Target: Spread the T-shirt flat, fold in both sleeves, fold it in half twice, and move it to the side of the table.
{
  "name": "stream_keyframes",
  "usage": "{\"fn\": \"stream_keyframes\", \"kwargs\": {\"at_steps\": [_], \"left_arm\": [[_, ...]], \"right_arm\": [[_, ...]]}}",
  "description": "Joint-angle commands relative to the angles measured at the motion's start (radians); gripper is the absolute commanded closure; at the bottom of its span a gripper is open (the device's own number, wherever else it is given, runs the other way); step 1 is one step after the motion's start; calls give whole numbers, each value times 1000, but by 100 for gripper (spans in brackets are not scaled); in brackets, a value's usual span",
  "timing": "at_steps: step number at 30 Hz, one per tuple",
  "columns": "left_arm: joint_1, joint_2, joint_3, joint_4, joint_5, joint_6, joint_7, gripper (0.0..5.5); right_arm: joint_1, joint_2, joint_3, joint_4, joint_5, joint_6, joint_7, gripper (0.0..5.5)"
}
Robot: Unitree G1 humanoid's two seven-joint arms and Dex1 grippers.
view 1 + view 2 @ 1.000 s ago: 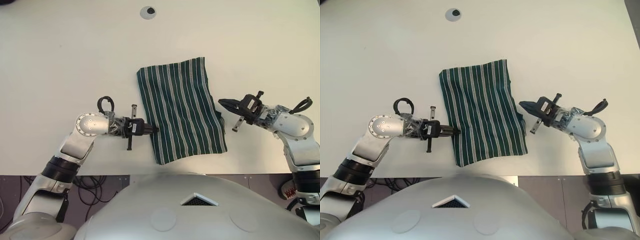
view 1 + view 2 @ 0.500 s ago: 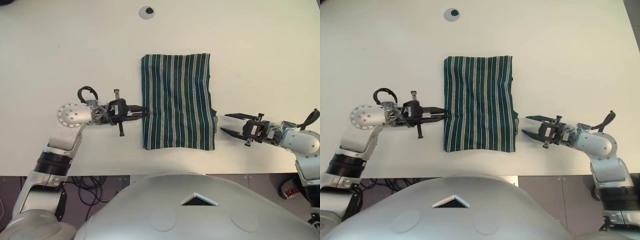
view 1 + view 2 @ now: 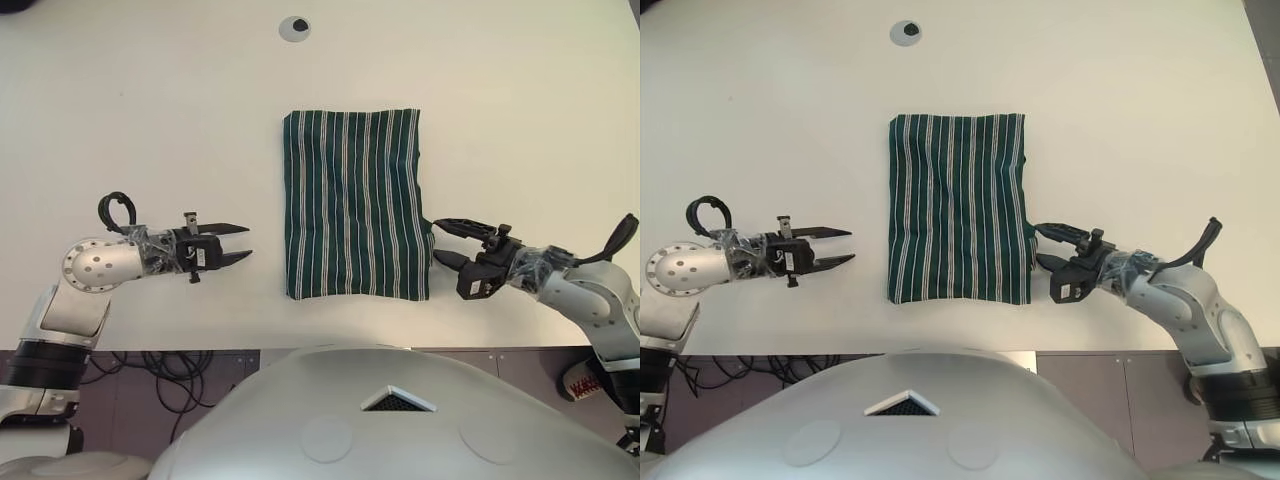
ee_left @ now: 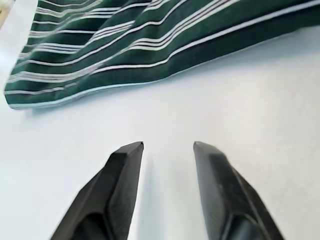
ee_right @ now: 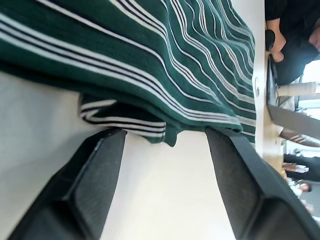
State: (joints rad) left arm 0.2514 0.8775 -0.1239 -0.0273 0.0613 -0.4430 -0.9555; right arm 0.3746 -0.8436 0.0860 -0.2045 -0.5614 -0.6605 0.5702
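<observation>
The green T-shirt [image 3: 355, 205] with white stripes lies folded as a neat rectangle in the middle of the white table [image 3: 140, 120]. My left gripper [image 3: 242, 243] is open on the table, a short gap to the left of the shirt's lower left edge [image 4: 100, 75]. My right gripper [image 3: 440, 241] is open at the shirt's lower right edge, its fingers [image 5: 95, 185] on either side of a small fold of fabric [image 5: 125, 122] that sticks out there. Neither gripper holds anything.
A small round grey disc [image 3: 295, 27] sits at the far side of the table. The table's near edge [image 3: 150, 347] runs just below both grippers. Wide bare table lies to the left and right of the shirt.
The shirt went from skewed to lying straight. My left gripper has let go of the shirt's left edge, opened and drawn back to the left. My right gripper moved in to the shirt's lower right edge.
</observation>
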Motion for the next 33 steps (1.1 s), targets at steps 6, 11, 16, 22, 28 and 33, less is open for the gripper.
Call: {"fn": "stream_keyframes", "kwargs": {"at_steps": [6,11,16,22,28,33], "left_arm": [[-42,-47,-175,-9,200,-87,56,366],[-67,-46,-238,-14,245,-142,68,361],[-98,-32,-281,15,282,-176,68,361],[-155,-22,-335,56,252,-153,10,433],[-114,69,-318,-98,-133,147,-211,542],[-116,79,-216,-254,-442,367,-277,550]], "right_arm": [[-26,-43,144,-9,-137,-34,43,259],[-65,-61,179,17,-181,-38,25,305],[-87,-66,211,42,-185,-32,26,400],[-77,-58,235,65,19,57,108,503],[-6,-65,231,-38,460,319,290,544],[17,-52,135,-217,880,587,370,544]]}}
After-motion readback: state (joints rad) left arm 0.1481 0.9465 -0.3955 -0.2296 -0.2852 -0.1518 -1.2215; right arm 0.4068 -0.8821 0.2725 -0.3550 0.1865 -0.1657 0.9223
